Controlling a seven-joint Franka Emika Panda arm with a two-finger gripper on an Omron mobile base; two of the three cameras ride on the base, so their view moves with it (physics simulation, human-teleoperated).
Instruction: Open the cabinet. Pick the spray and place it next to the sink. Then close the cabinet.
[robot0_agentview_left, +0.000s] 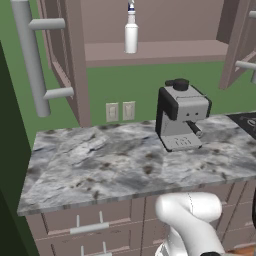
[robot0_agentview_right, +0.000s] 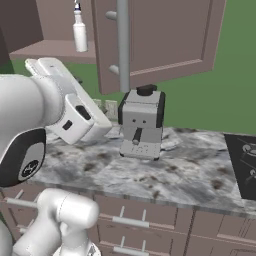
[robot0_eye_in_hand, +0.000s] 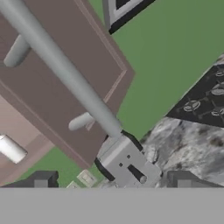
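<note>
Counter (robot0_agentview_left: 115, 165): grey marbled stone, coffee machine (robot0_agentview_left: 181, 115) standing on it
Wall (robot0_agentview_left: 135, 85): green
Cabinet (robot0_agentview_right: 160, 40): doors swung open
Spray (robot0_agentview_left: 131, 31): upright on cabinet shelf
Gripper (robot0_eye_in_hand: 111, 180): fingers spread, holding nothing

Spray (robot0_agentview_left: 131, 32) upright on shelf inside open cabinet (robot0_agentview_left: 150, 52), above the counter (robot0_agentview_left: 115, 165); coffee machine (robot0_agentview_left: 181, 115) on counter below and right of it, stovetop (robot0_agentview_right: 242, 165) further right.
</note>
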